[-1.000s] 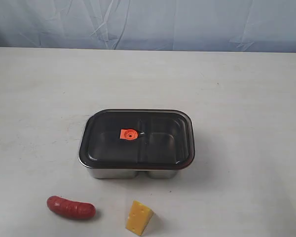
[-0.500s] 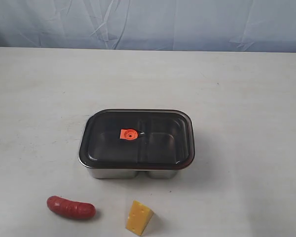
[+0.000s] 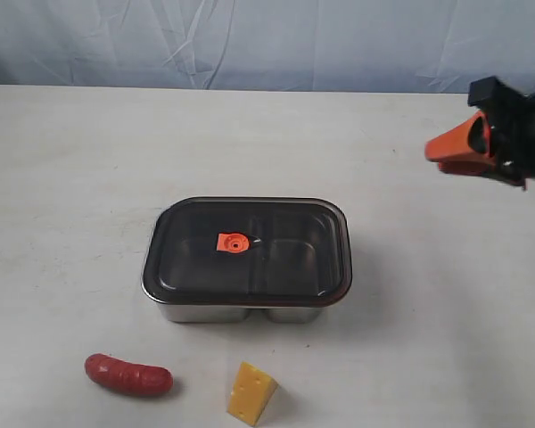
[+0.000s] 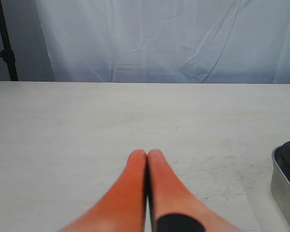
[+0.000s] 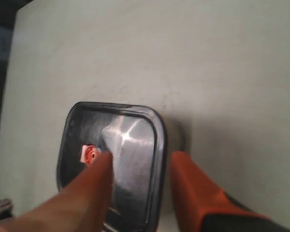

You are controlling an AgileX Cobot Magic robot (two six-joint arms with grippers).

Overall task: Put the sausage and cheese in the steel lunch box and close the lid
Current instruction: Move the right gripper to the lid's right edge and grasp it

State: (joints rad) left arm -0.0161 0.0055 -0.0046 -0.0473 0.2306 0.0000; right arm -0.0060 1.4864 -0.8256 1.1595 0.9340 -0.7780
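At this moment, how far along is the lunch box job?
Nothing is done yet. The lid sits on the steel lunch box, and the sausage and cheese lie on the table outside it. In hand: the right gripper, open, hovers to the box's right; the left gripper is shut, holding nothing. Left: lift the lid, load both foods, close it.

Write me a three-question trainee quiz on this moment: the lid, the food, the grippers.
1. True or false: the lid sits on the steel lunch box.
2. Pick one: the sausage and the cheese lie A) inside the box, B) on the table outside the box, C) on top of the lid.
3. Short answer: which is open, the left gripper or the right gripper?

Key: 1 true. 2 B. 3 the right; the left is shut.
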